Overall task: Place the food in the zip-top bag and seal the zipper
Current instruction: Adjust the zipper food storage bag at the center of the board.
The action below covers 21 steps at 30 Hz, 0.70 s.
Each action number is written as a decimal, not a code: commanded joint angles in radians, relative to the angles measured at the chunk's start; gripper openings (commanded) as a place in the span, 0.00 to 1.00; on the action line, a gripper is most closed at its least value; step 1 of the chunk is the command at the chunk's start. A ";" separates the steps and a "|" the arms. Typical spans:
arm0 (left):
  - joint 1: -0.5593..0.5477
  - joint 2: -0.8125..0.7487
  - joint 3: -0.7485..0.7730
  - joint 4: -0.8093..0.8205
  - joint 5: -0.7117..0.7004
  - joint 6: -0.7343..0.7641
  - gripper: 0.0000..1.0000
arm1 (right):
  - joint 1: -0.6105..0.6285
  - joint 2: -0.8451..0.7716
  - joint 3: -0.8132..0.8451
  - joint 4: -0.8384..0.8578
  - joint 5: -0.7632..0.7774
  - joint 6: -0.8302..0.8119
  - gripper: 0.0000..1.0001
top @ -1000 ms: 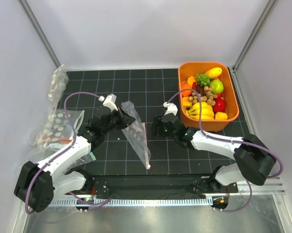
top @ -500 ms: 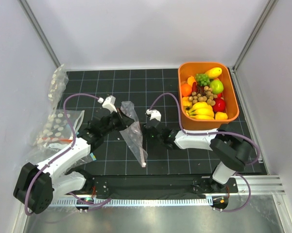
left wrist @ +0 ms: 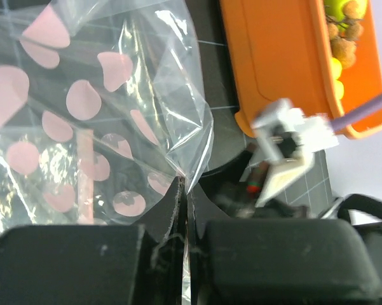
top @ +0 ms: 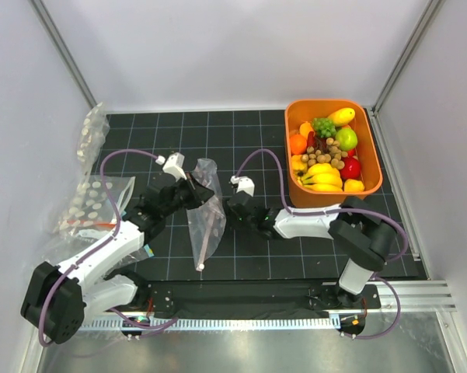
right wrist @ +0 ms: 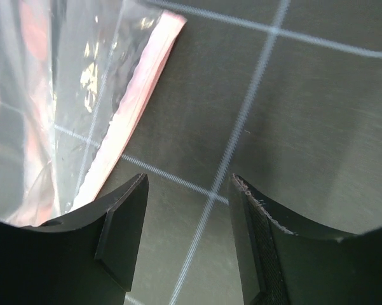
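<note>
Progress is slight: none of the food is bagged, and every piece lies in the orange tub at the upper right of the overhead view. Left of centre, the left gripper is clenched on a fold of the zip-top bag, which trails toward the bottom of the frame over the black mat. Its mouth is not visibly spread. The right gripper is released, its jaws apart over bare mat just beside the pink zipper, gripping nothing. Opening the bag, loading the fruit and sealing all appear to remain.
</note>
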<state>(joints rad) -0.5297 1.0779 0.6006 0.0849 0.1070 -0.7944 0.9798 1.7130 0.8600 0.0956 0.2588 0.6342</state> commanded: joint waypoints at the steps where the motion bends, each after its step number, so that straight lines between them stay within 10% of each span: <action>1: 0.002 -0.045 0.004 0.062 0.049 0.037 0.04 | 0.000 -0.177 -0.032 0.012 0.098 -0.007 0.60; 9: -0.030 -0.046 0.014 0.170 0.193 0.015 0.00 | -0.070 -0.541 -0.121 -0.112 0.298 -0.040 0.61; 21: -0.624 0.037 0.281 0.119 0.380 0.207 0.01 | -0.168 -0.995 -0.138 -0.303 0.588 -0.151 0.63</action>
<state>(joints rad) -1.0687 1.1175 0.8280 0.1577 0.3618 -0.6830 0.8154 0.7731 0.7380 -0.1631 0.7284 0.5262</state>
